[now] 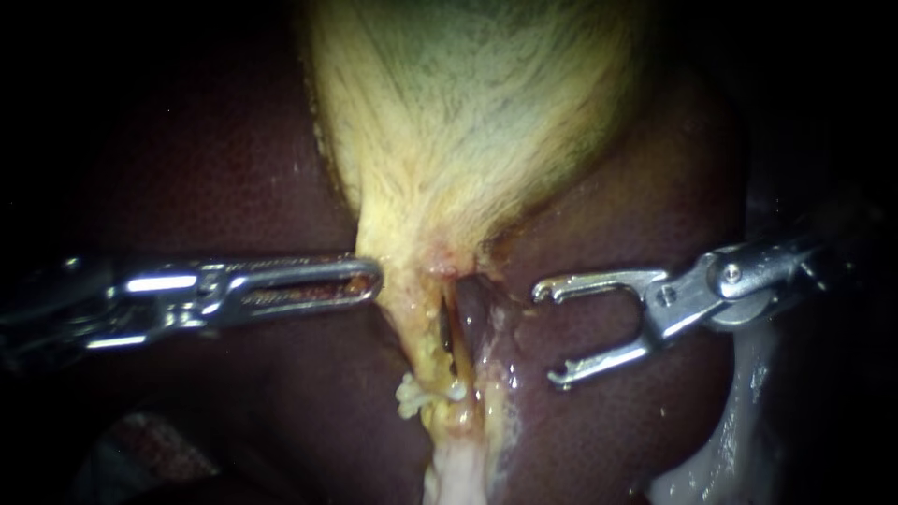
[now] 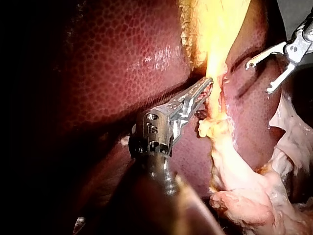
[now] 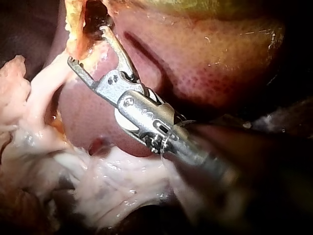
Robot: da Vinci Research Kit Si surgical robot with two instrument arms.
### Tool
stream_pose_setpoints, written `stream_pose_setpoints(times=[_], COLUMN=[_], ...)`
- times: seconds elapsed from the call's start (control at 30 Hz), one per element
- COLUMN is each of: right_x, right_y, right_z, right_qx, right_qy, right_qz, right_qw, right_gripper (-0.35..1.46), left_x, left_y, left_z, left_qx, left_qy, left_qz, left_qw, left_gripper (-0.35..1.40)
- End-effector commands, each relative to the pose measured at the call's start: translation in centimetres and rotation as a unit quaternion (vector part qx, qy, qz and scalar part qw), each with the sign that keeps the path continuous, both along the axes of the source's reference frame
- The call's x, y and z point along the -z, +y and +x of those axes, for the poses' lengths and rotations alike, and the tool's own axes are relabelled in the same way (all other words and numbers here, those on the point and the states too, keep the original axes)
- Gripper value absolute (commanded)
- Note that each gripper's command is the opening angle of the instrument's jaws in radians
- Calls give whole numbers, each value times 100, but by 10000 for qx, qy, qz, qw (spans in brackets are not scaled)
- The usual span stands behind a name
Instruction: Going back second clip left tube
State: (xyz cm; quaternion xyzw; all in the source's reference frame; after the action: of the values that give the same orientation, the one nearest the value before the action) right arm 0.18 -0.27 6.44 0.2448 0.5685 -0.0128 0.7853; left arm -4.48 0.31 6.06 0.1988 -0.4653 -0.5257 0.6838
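The yellow gallbladder point(image 1: 468, 112) narrows to a neck over the dark liver point(image 1: 234, 168). Below the neck two thin yellow strands run down with a dark slit between them; the left tube point(image 1: 423, 332) is the left-hand strand. Pale clips show on it. My left instrument point(image 1: 372, 279) comes in level from the left, its jaws shut on the neck's left edge; the left wrist view shows the same left instrument point(image 2: 208, 85). My right instrument point(image 1: 552, 334) stands to the right of the tubes, jaws wide open and empty, apart from the tissue.
The pale clips sit closed across the left tube's lower part. Whitish loose tissue point(image 1: 458, 477) lies below, and more of it point(image 3: 112, 181) under my right instrument point(image 3: 87, 45). Liver point(image 2: 127, 63) surrounds both instruments.
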Motion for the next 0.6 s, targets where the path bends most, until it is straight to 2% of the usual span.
stream_pose_setpoints(times=[0.03, 0.23, 0.6], right_x=[1, 1, 1], right_y=[1, 1, 1], right_z=[-1, -6, -7], right_qx=[11, 27, 37], right_qy=[-1, 23, 34], right_qz=[-37, -113, -140], right_qw=[10000, 9999, 9999], right_gripper=[60, 60, 60], left_x=[-1, -17, -45], left_y=[0, -3, -6], left_z=[-1, -10, -36], left_qx=[3, 24, -87], left_qy=[5, 50, 113], left_qz=[-6, 29, 115], left_qw=[10000, 10000, 9998], left_gripper=[-35, -35, -35])
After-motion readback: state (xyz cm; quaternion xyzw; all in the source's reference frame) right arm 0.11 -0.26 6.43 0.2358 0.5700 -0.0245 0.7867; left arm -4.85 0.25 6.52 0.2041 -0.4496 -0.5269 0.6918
